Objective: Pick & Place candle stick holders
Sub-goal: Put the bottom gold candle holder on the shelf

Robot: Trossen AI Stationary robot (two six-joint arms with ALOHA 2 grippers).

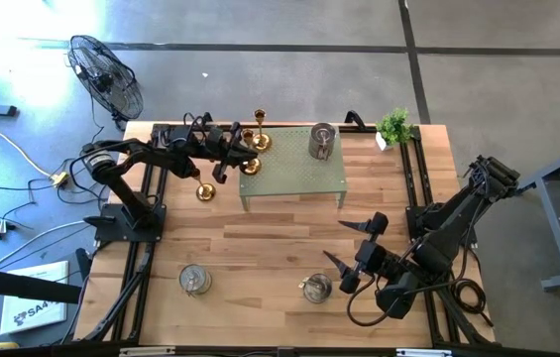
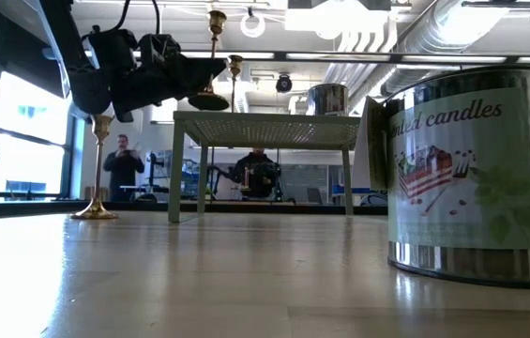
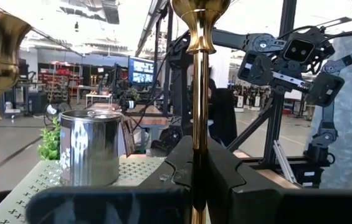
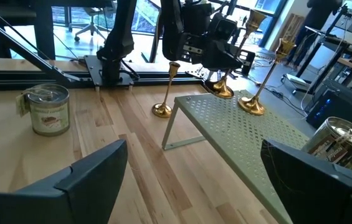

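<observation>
A pale green perforated stand (image 1: 292, 177) sits mid-table. On it are a silvery tin holder (image 1: 322, 141) and, on its base at the far left corner, a gold holder (image 1: 260, 139). My left gripper (image 1: 243, 159) is shut on a second gold holder (image 2: 214, 56) at the stand's left edge. A third gold holder (image 1: 205, 191) stands on the table left of the stand. Two silvery tins (image 1: 195, 281) (image 1: 316, 288) rest near the front. My right gripper (image 1: 354, 260) hangs open above the table beside the right-hand tin, holding nothing. My left gripper pinches the gold holder's thin stem (image 3: 199, 134) between its two fingers (image 3: 228, 177), around the middle of the stem and clear of the round base (image 4: 220, 91). The fingers come about level from the table's left, across the stem. The holder stands nearly upright over the stand's left edge; whether its base touches the stand I cannot tell.
A small green potted plant (image 1: 393, 126) stands at the far right corner. Black rails run along both table sides. A fan (image 1: 106, 74) is on the floor beyond the far left corner. People show in the room behind the table (image 2: 124, 160).
</observation>
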